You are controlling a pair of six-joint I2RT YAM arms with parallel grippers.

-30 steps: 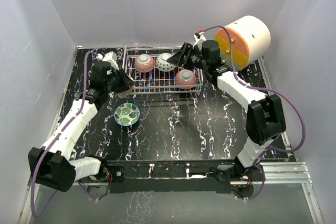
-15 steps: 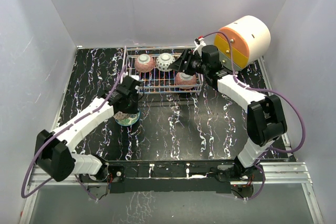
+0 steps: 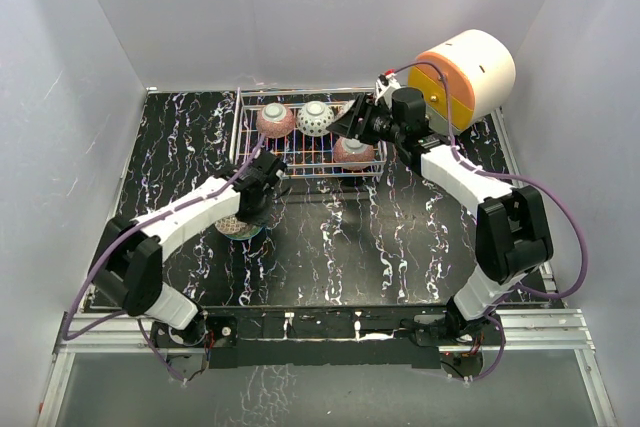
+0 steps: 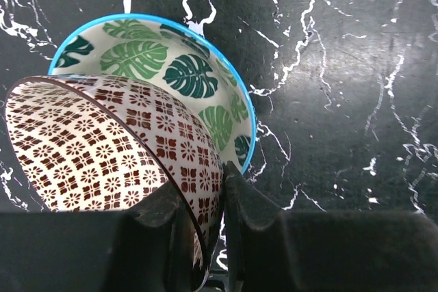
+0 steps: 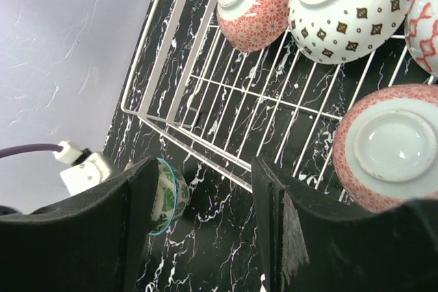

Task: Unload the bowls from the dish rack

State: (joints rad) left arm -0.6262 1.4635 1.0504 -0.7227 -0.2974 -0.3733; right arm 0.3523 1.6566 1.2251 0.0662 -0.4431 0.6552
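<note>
One black, white-veined table (image 3: pixel 400 237) fills the floor of the booth. At its far right corner a fat white, orange and yellow drum (image 3: pixel 465 77) lies on its side. Just left of it, against the back edge, sits the wire dish rack (image 3: pixel 300 162).

Four bowls lie upside down in the rack, foot rings up. A pink bowl (image 5: pixel 253 5) and a white dotted bowl (image 5: pixel 349 8) sit side by side along the far side. A red-lattice bowl (image 5: pixel 424 25) is cut off at the edge of the right wrist view. A second pink bowl (image 5: pixel 390 145) sits nearer, at the rack's right end.

On the table just in front of the rack's left end a leaf-print bowl (image 4: pixel 191 76) with a blue rim stands upright.

The left gripper (image 4: pixel 205 200) is clamped on the rim of a brown-patterned bowl (image 4: pixel 89 148), one finger inside and one outside. It holds that bowl tilted over the leaf-print bowl; I cannot tell whether the two touch.

The right gripper (image 5: pixel 205 169) hangs above the rack's right half, fingers spread apart with nothing between them.
</note>
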